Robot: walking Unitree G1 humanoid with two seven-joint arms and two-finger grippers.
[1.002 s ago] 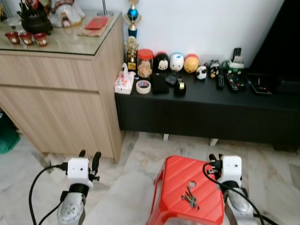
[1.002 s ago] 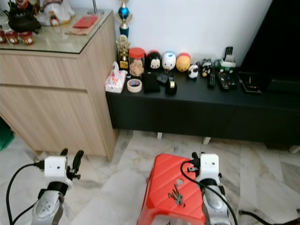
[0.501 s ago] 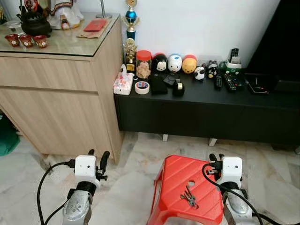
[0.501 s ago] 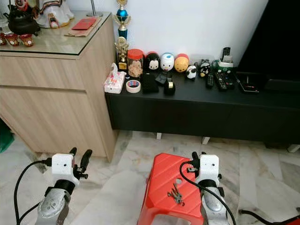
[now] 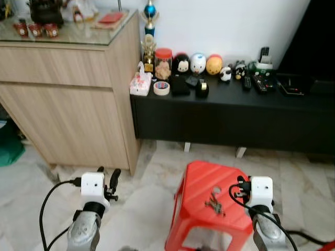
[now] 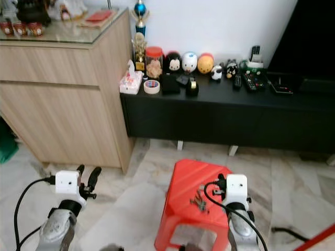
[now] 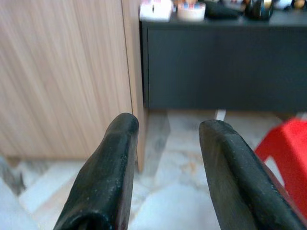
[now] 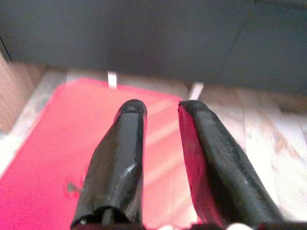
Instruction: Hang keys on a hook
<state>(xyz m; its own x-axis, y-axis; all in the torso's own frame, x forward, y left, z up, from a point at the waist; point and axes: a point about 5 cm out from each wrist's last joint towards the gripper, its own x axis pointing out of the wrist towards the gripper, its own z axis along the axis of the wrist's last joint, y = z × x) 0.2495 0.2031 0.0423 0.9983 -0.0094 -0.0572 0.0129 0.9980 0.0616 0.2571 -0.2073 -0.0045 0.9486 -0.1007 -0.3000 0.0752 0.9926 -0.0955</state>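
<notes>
Red stool (image 5: pixel 194 196) on marble floor (image 5: pixel 152 172), keys (image 5: pixel 213 203) atop its seat.

1. One red stool (image 5: pixel 209 193), at 6 o'clock on the floor.
2. One bunch of keys (image 5: pixel 213 201) on the stool.
3. Three round toy heads (image 5: pixel 198 64) in a row on the black low cabinet (image 5: pixel 230 120), at 12 o'clock.
4. One roll of tape (image 5: pixel 161 88).
5. One trophy (image 5: pixel 149 31) at 11 o'clock.
6. Three small red cups (image 5: pixel 35 29) on the wooden sideboard (image 5: pixel 68 99), at 10 o'clock.
7. Two grippers: left gripper (image 5: pixel 107 175), right gripper (image 5: pixel 241 184).

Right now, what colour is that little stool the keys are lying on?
The stool is bright red, and the keys on its seat are dark metal. It shows best in the left eye view.
</notes>
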